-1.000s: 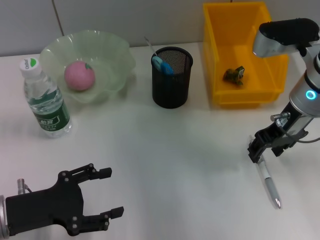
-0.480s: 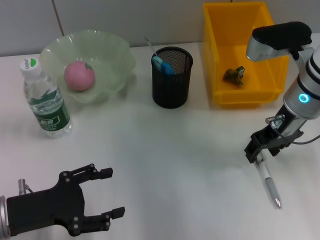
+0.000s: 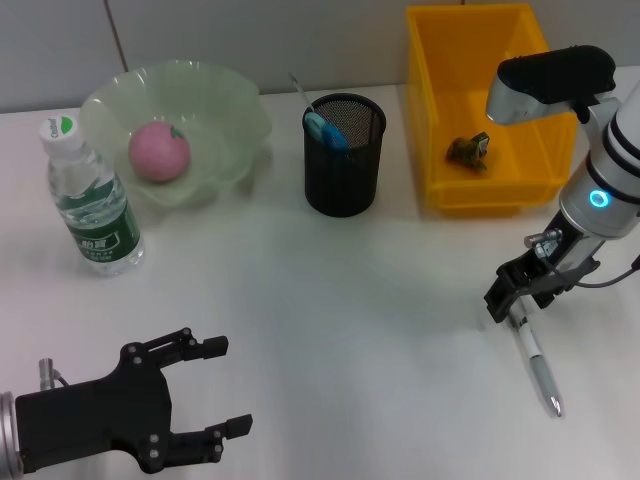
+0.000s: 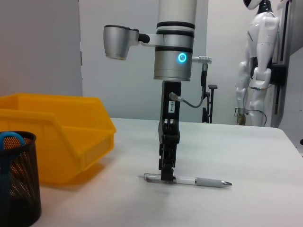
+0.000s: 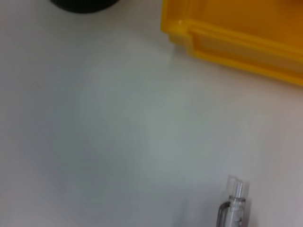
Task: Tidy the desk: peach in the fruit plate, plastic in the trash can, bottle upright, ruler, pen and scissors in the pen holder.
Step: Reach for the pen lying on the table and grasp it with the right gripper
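A clear pen (image 3: 535, 365) lies on the white table at the right. My right gripper (image 3: 508, 312) is down at its far end and part open around it; the left wrist view shows the gripper (image 4: 166, 176) on the pen (image 4: 199, 181), which lies flat. The pen's end (image 5: 232, 203) also shows in the right wrist view. The black mesh pen holder (image 3: 344, 160) holds blue-handled scissors (image 3: 325, 130). The peach (image 3: 158, 151) sits in the green fruit plate (image 3: 230, 110). The bottle (image 3: 90, 200) stands upright at the left. My left gripper (image 3: 230, 385) is open and empty at the front left.
The yellow bin (image 3: 440, 60) stands at the back right, just behind my right arm, with crumpled green plastic (image 3: 468, 150) inside. A thin pale stick (image 3: 298, 88) pokes out of the pen holder. A white humanoid robot (image 4: 258, 61) stands beyond the table.
My right arm has leaned to the left and its gripper has shifted slightly left at the pen's end. The pen's tip has stayed in place. The left arm has barely moved.
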You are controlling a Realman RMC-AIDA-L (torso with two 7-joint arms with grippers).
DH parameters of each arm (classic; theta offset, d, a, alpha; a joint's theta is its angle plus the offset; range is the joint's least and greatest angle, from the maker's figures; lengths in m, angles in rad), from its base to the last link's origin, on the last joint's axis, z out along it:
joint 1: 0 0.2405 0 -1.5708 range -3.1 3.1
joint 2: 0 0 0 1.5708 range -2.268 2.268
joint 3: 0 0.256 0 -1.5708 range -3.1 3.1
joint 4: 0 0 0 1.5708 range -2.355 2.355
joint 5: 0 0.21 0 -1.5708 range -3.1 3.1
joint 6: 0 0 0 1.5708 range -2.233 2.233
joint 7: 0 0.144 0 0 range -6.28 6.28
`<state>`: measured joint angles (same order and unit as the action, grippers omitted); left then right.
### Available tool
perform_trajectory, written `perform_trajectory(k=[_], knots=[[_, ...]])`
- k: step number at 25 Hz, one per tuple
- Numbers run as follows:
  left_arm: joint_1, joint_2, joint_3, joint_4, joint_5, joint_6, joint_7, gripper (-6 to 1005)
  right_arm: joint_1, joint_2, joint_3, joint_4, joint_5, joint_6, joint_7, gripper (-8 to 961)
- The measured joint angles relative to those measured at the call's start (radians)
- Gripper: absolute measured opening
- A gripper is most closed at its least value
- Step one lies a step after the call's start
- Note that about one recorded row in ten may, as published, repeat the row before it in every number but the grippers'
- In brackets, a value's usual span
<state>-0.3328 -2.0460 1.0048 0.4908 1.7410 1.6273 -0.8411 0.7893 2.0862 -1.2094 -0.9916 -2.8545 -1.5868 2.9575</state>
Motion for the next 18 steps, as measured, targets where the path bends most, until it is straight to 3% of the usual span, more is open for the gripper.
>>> perform_trajectory(k=[18], knots=[[-0.004,0.000,0.000,0.000,0.000,-0.001,0.000,828,0.002,-0.003,-0.005,0.024,-0.006,0.016,0.000,479]])
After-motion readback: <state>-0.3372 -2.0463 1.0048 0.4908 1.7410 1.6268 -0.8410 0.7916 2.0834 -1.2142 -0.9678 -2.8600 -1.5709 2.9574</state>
